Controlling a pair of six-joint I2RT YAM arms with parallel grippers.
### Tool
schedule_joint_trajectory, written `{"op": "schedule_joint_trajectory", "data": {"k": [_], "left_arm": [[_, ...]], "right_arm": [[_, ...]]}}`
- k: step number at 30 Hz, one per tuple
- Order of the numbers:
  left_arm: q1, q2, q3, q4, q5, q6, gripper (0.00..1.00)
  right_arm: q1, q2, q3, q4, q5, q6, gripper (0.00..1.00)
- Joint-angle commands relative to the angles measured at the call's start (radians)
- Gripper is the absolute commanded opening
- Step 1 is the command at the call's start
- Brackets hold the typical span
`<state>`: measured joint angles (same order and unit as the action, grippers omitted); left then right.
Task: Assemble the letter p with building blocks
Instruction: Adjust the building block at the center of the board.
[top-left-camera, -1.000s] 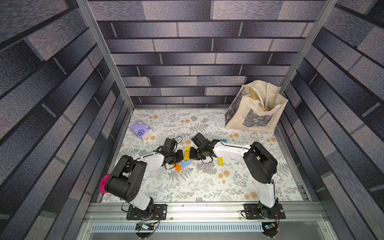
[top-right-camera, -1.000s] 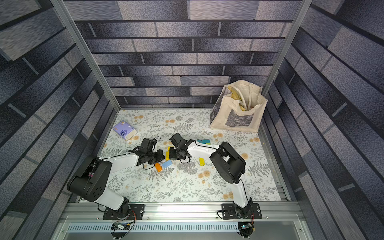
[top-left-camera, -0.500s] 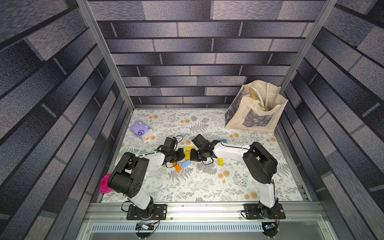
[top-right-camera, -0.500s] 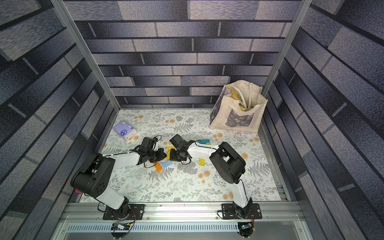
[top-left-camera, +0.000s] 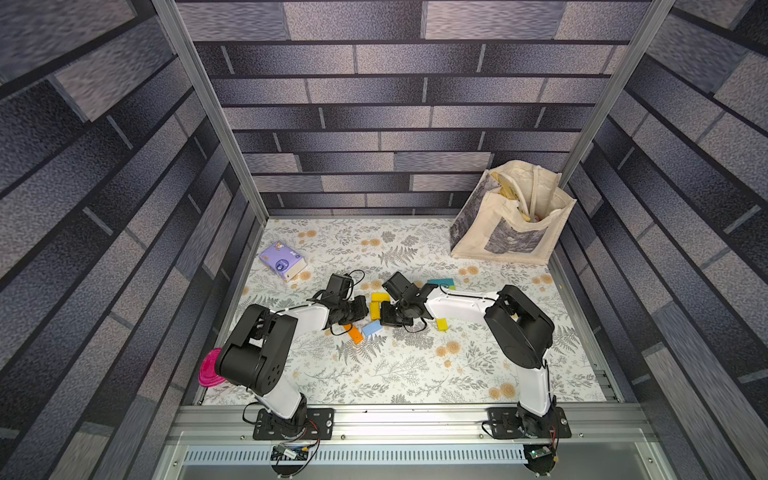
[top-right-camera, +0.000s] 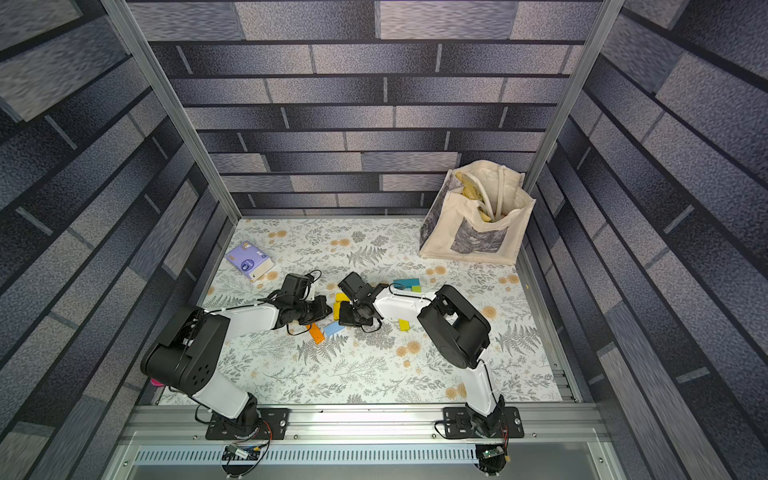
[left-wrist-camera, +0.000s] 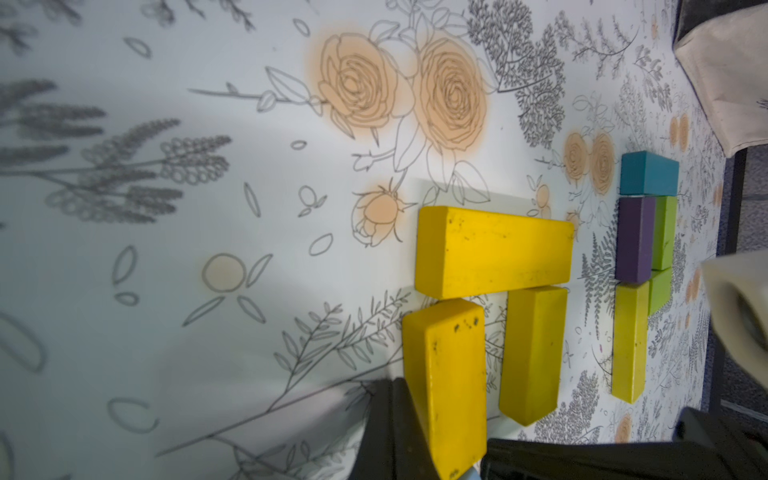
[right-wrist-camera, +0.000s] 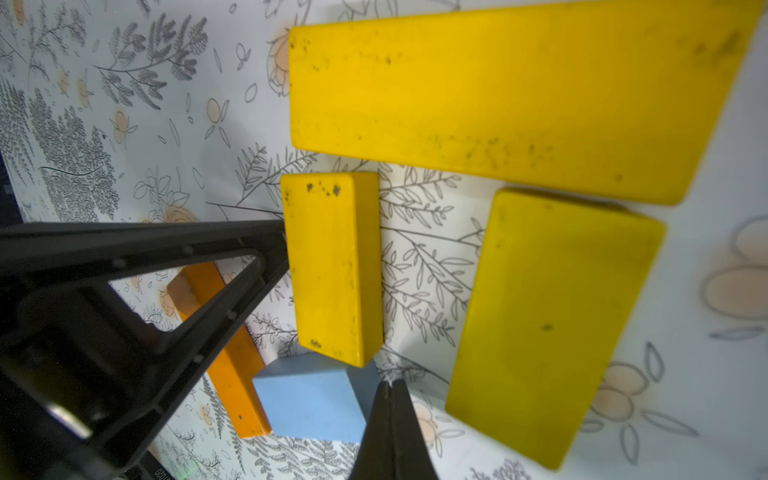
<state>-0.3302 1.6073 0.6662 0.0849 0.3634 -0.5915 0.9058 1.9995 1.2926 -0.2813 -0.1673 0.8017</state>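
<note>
Three yellow building blocks lie mid-table: a long one (left-wrist-camera: 492, 251) (right-wrist-camera: 498, 95) with two shorter ones (left-wrist-camera: 444, 382) (left-wrist-camera: 532, 353) set square against its side. My left gripper (left-wrist-camera: 392, 386) (top-left-camera: 365, 309) is shut, its tip against the outer side of one short yellow block (right-wrist-camera: 332, 266). My right gripper (right-wrist-camera: 391, 388) (top-left-camera: 384, 318) is shut, holding nothing, its tip between the light blue block (right-wrist-camera: 307, 399) and the other short yellow block (right-wrist-camera: 552, 324). An orange block (right-wrist-camera: 224, 353) (top-left-camera: 355, 333) lies beside the blue one.
Teal (left-wrist-camera: 648, 172), purple (left-wrist-camera: 633, 239) and lime green (left-wrist-camera: 629, 340) blocks lie in a cluster beyond the right arm. A purple tissue packet (top-left-camera: 281, 259) sits back left, a cloth tote bag (top-left-camera: 511, 224) back right, and a pink object (top-left-camera: 209, 368) at the left edge.
My left gripper has slid right, up to the short yellow block. The right gripper has moved slightly down and toward the front.
</note>
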Motion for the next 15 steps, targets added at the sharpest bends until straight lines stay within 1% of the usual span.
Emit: {"op": "schedule_joint_trajectory", "data": {"k": [1,3,7,15], "left_arm": [[0.011,0.015,0.015,-0.067,-0.019,-0.005,0.0],[0.011,0.012,0.013,-0.071,-0.02,-0.005,0.0],[0.013,0.008,0.01,-0.074,-0.022,-0.004,0.0],[0.013,0.029,0.007,-0.068,-0.015,-0.005,0.0]], "right_arm": [[0.016,0.017,-0.003,-0.003,-0.017,0.015,0.0],[0.021,0.053,-0.001,0.002,-0.022,0.019,0.0],[0.033,0.069,0.004,0.016,-0.045,0.03,0.0],[0.046,0.035,-0.011,0.026,-0.035,0.03,0.0]]}}
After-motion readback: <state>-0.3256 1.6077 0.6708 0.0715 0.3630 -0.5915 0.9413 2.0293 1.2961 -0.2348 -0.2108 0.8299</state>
